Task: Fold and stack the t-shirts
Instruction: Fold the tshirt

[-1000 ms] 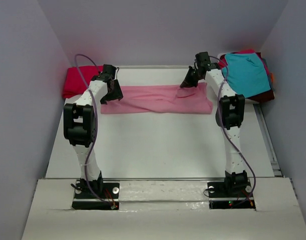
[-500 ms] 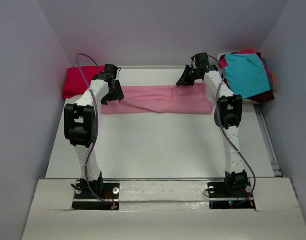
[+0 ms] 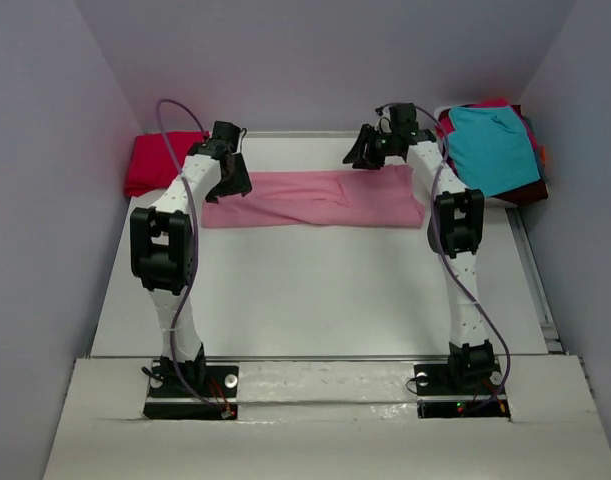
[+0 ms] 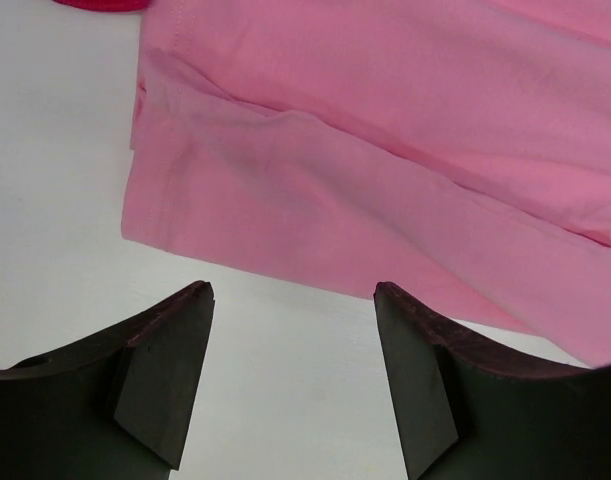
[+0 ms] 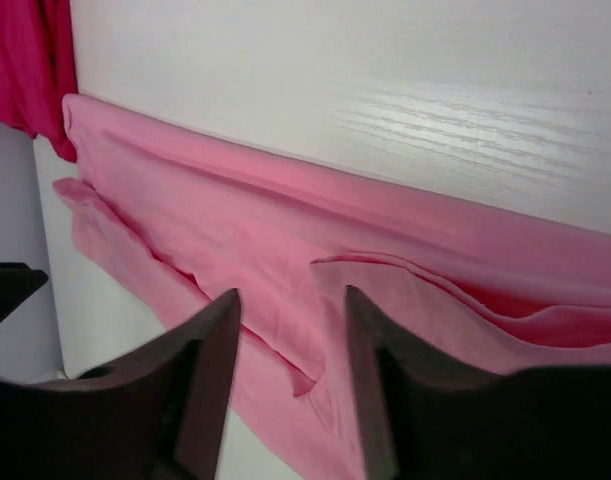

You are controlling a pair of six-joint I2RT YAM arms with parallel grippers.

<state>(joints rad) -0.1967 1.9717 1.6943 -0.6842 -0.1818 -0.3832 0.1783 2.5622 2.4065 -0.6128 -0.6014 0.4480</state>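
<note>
left wrist: the left claw (image 4: 293,292) is spread and empty over bare worktop (image 4: 45,150), and the pink t-shirt (image 4: 385,150) lies just beyond its tips.
right wrist: the right claw (image 5: 290,295) is spread, pinching nothing, with the shirt under and ahead of it.
top view: the shirt stretches between both claws. a red shirt (image 3: 150,160) lies outward of the left claw and a shirt pile (image 3: 495,150) outward of the right.

The long folded t-shirt (image 3: 315,198) is plain pink, with no print. The shirt (image 3: 153,162) at the left is plain red. The teal t-shirt (image 3: 493,145) tops a pile (image 3: 525,192) showing red, maroon and orange edges. The surface (image 3: 315,300) is white. The arms (image 3: 180,318) are white with black joints.
</note>
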